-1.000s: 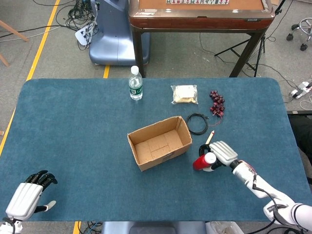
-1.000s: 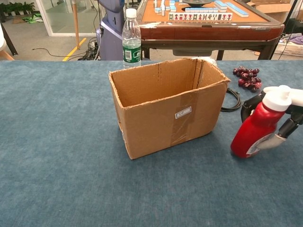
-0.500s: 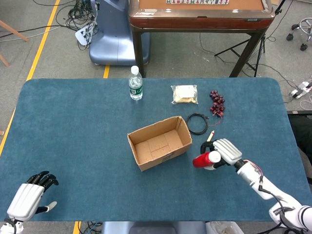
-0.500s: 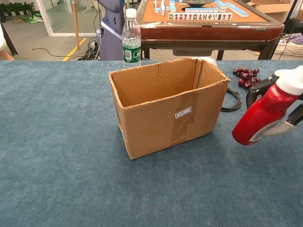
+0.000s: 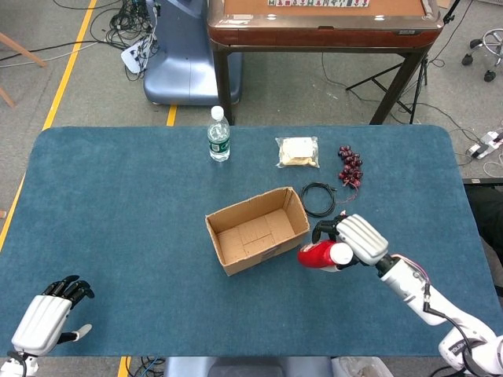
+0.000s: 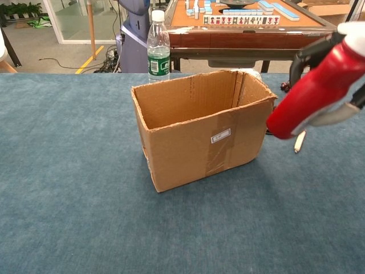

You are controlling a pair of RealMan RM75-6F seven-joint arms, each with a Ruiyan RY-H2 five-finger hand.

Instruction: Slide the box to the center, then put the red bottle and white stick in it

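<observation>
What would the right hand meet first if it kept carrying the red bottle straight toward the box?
Probably the cardboard box's near side wall: the right hand holds the red bottle base-first beside it, possibly above rim height. Depth is unclear.

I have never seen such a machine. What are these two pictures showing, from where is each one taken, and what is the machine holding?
This is a two-armed robot with human-like hands, working at a blue table. One picture looks down from its head; the other looks forward from its chest. The right hand holds the red bottle in the air, tilted, beside the open cardboard box. The left hand is empty at the table's near corner. Also on the table: a white stick, a water bottle, a black cable coil, a packet and dark grapes.
</observation>
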